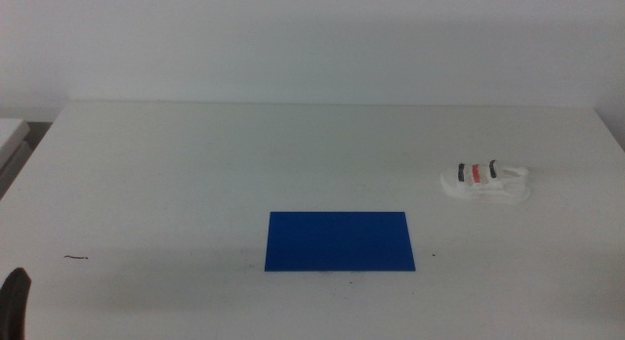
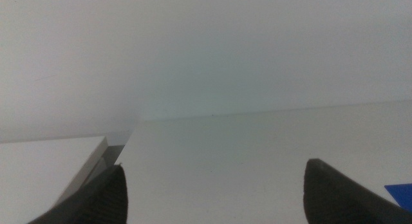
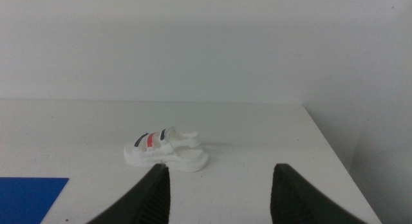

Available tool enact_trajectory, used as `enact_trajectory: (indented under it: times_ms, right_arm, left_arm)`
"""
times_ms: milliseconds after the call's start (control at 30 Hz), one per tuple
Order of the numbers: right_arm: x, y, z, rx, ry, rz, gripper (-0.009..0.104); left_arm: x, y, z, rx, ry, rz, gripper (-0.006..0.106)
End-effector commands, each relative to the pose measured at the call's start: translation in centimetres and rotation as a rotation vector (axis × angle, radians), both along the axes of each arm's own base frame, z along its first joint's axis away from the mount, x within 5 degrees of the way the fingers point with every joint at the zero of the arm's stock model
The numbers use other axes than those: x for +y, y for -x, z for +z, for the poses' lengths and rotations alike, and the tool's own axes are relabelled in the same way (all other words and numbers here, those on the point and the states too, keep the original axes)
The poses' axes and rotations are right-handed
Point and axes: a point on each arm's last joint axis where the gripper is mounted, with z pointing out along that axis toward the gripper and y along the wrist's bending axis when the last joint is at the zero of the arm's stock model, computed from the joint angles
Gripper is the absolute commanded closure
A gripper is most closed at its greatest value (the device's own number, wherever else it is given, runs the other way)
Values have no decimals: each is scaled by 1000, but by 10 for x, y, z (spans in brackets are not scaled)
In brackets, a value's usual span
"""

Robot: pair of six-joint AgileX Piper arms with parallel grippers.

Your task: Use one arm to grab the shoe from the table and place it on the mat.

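Note:
The shoe [image 1: 484, 181], a small white sandal with dark, red and dark straps, lies on the white table [image 1: 195, 174] at the right. The deep-blue mat [image 1: 339, 240] lies flat near the table's front middle, left of the shoe. My right gripper [image 3: 221, 185] is open and empty, back from the shoe [image 3: 165, 150], which sits ahead of its jaws; a corner of the mat [image 3: 29, 198] shows there. My left gripper [image 2: 212, 192] is open and empty, waiting at the table's front left, where only a dark tip [image 1: 14, 301] shows. A sliver of mat [image 2: 402, 193] shows beside one jaw.
A second white surface [image 1: 10, 135] stands beyond the table's left edge, also seen in the left wrist view [image 2: 45, 172]. A small dark mark [image 1: 76, 257] lies on the table's front left. A plain white wall [image 1: 312, 37] stands behind.

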Motion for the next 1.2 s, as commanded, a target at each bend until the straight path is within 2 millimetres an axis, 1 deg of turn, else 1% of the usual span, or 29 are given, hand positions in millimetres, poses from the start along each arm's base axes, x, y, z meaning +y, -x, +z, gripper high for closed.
enact_trajectory:
  times_ms: [0,133,433,667,733,833,900,967,1000,1100,1167]
  right_arm:
    - [0,0,0,-7,6,-4,54]
    - [0,0,-1,5,-17,-3,54]
    - [0,4,19,-18,-14,-4,54]
    - [0,5,23,-26,-10,-4,54]
    - [0,7,26,5,-11,-6,54]
    - [0,3,35,150,-15,-8,54]
    - [-1,-4,47,245,-16,-10,54]
    - [0,-21,63,327,-30,-8,54]
    - [0,-31,67,395,-32,-8,54]
    - [0,-64,89,592,-31,-5,54]
    - [5,-93,107,668,-71,12,54]
  left_arm:
    - [0,0,1,-7,5,-2,7]
    - [0,0,1,-7,5,-2,7]
    - [0,0,1,-7,5,-2,7]
    - [0,0,1,-7,5,-2,7]
    - [0,0,1,-7,5,-2,7]
    - [0,0,1,-7,5,-2,7]
    - [0,0,1,-7,5,-2,7]
    - [0,0,1,-7,5,-2,7]
    - [0,0,1,-7,5,-2,7]
    - [0,0,1,-7,5,-2,7]
    - [0,0,1,-7,5,-2,7]
